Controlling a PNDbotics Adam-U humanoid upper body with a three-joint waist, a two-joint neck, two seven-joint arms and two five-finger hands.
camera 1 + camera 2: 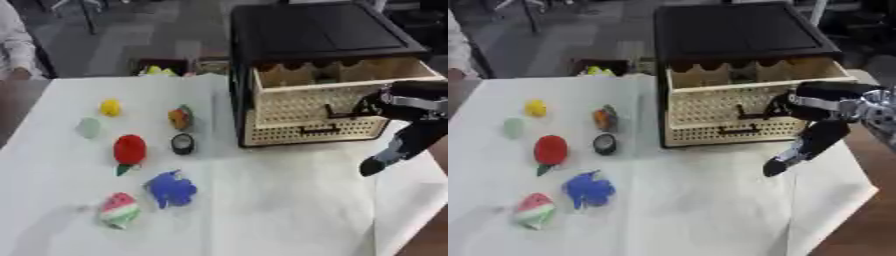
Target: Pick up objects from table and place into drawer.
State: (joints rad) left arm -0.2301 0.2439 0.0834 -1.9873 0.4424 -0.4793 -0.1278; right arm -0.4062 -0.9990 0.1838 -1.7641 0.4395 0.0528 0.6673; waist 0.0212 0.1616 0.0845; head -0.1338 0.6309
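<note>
Several small objects lie on the white cloth at the left: a yellow ball, a pale green piece, a red strawberry, an orange toy, a black round thing, a blue toy and a watermelon slice. The black cabinet stands at the back right with its top wicker drawer pulled out. My right hand hangs in front of the drawers' right end, fingers pointing down, closed and holding nothing. My left hand does not show.
A lower wicker drawer with a dark handle is closed. A dark bin with something yellow sits behind the table. The cloth's right edge runs close to my right hand.
</note>
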